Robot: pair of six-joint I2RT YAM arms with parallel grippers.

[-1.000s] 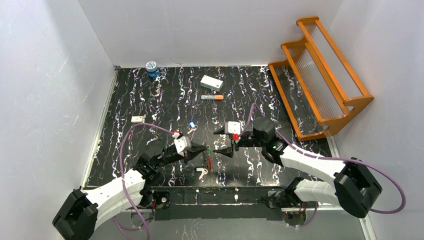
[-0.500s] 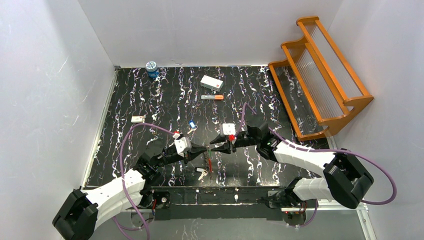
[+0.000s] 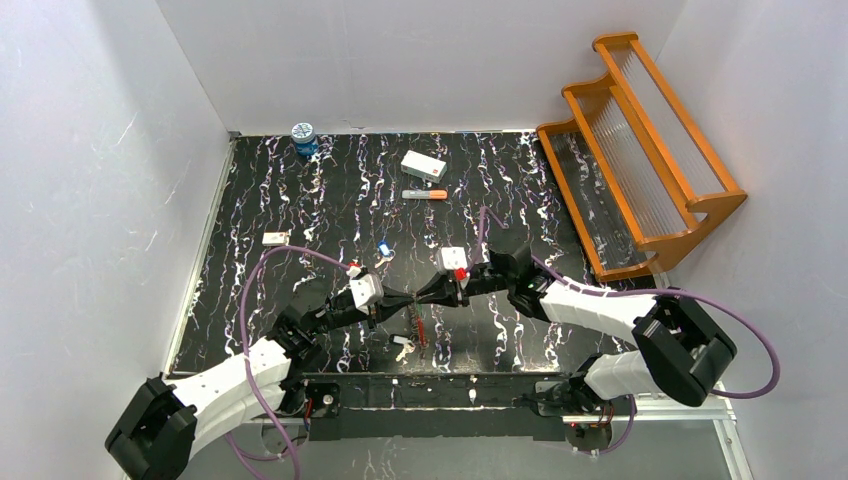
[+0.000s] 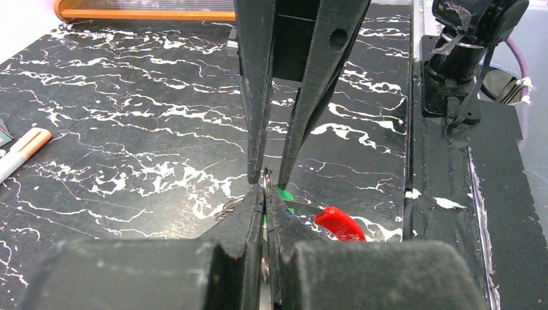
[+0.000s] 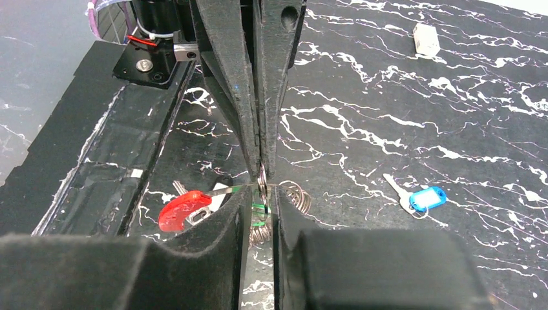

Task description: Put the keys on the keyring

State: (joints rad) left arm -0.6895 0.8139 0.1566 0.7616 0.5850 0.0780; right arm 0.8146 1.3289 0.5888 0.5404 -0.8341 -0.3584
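The keyring (image 5: 262,177) hangs as a thin metal ring with a red curved part (image 5: 183,210) and a green piece (image 4: 283,194). My left gripper (image 4: 265,194) is shut on that ring well above the table. My right gripper (image 5: 262,197) faces it tip to tip at mid-table (image 3: 422,293). Its jaws stand narrowly apart on either side of the ring, without clearly touching it. A blue-headed key (image 5: 420,199) lies loose on the table (image 3: 384,248). Another silver key (image 3: 403,345) rests near the front edge under the red part.
An orange-tipped marker (image 3: 425,194) and a white box (image 3: 423,165) lie at the back, with a blue jar (image 3: 303,137) in the back left corner. An orange rack (image 3: 640,150) stands at the right. A small white block (image 3: 274,238) sits left. A wire coil (image 5: 296,196) lies by the ring.
My right gripper has moved left up to the left gripper's tips, and its jaws have narrowed around the ring. The left arm has stayed still, shut.
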